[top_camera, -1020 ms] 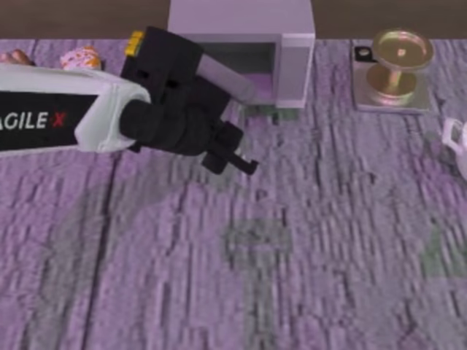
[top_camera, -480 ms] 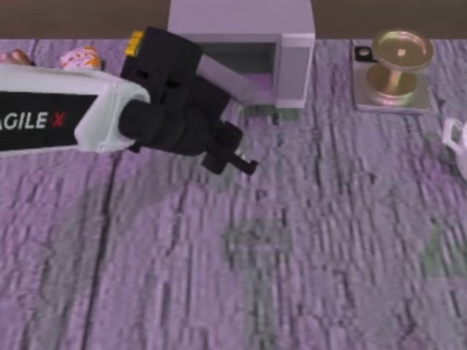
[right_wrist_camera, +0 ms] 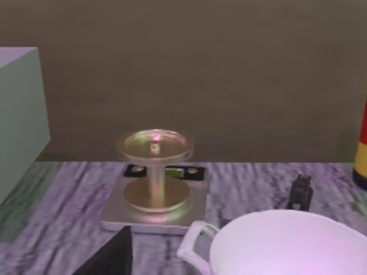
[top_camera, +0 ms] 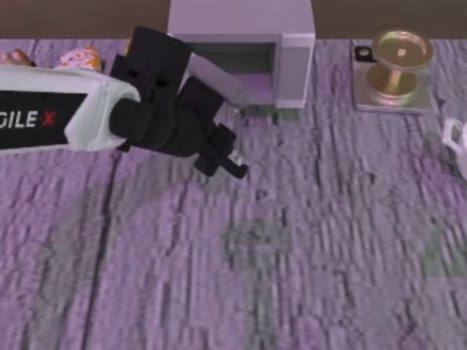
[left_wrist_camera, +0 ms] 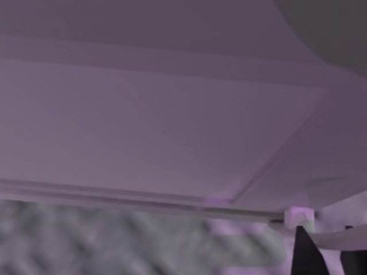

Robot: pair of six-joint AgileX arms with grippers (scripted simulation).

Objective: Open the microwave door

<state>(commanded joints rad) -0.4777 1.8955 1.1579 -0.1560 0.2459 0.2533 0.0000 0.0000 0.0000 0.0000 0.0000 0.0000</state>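
Observation:
The pale lavender-grey microwave (top_camera: 248, 22) stands at the table's back middle. Its cavity (top_camera: 244, 62) shows because the microwave door (top_camera: 222, 80) is swung partway out toward the left. My left gripper (top_camera: 230, 153) is at the door's free end. In the left wrist view the door (left_wrist_camera: 149, 126) fills most of the picture. There the left gripper (left_wrist_camera: 330, 252) has two dark fingers (left_wrist_camera: 305, 255) with a pale strip, the door handle (left_wrist_camera: 344, 235), caught between them. The right arm is parked out of the top view. Its wrist view shows one dark finger (right_wrist_camera: 114, 258).
A gold round scale (top_camera: 398, 69) on a square base stands right of the microwave (right_wrist_camera: 17, 114), also in the right wrist view (right_wrist_camera: 155, 183). A white handled pot (top_camera: 456, 142) sits at the right edge. A pink pastry (top_camera: 80, 57) lies at the back left.
My left arm has pulled back to the left, and the door's free end has swung further out with it.

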